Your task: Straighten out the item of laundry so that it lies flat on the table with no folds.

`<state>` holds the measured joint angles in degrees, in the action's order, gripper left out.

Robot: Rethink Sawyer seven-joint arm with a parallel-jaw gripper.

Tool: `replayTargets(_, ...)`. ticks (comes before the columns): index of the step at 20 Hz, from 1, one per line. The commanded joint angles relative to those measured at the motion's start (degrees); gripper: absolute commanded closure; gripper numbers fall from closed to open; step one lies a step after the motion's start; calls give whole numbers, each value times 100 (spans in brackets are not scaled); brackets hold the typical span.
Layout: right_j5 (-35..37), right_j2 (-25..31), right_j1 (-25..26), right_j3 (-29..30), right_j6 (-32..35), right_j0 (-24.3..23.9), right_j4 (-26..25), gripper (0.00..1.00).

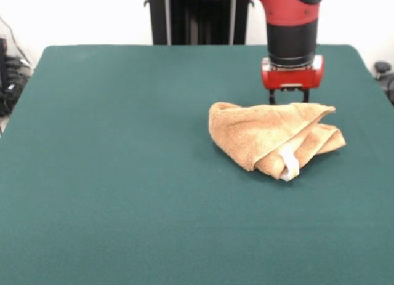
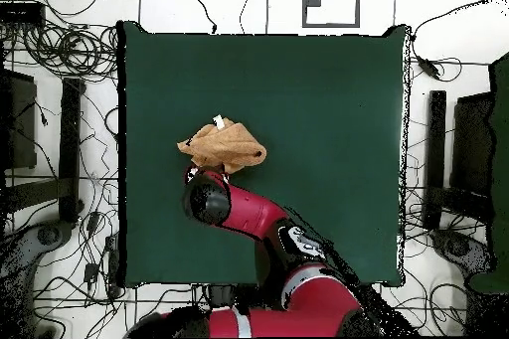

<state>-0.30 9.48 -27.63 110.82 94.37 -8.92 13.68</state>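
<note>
Towel [image 1: 271, 136] bunched in a wedge-shaped heap on worktop [image 1: 123, 192], on the picture's right in front view, well clear of all edges. Several layers folded over; white label [image 1: 289, 164] poking out at near side. Far from flat, so task barely begun.

Gripper [image 1: 288, 98] just behind the heap's far edge, two dark fingers [image 1: 271, 96] set wide apart, tips hidden behind the cloth. Apparently released, nothing held; contact w/ towel can't be told. Overhead: arm [image 2: 254, 218] covers that side of the heap.

Risks, as judgement: pinching at this spot prob. grabs 2+ layers, so a pull drags the whole bundle instead of opening it. Grabbing a fold rather than a corner could flip cloth over itself and add creases. Too-shallow pinch may slip off the terry.
</note>
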Motion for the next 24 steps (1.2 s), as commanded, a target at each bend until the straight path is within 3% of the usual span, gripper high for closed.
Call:
replayTargets(1,-854,9,-185,-240,1826,61,497,0)
replayTargets(10,-948,35,-24,-836,1260,-249,5,0)
replayTargets(24,-589,127,-145,-1164,1002,-575,-358,0)
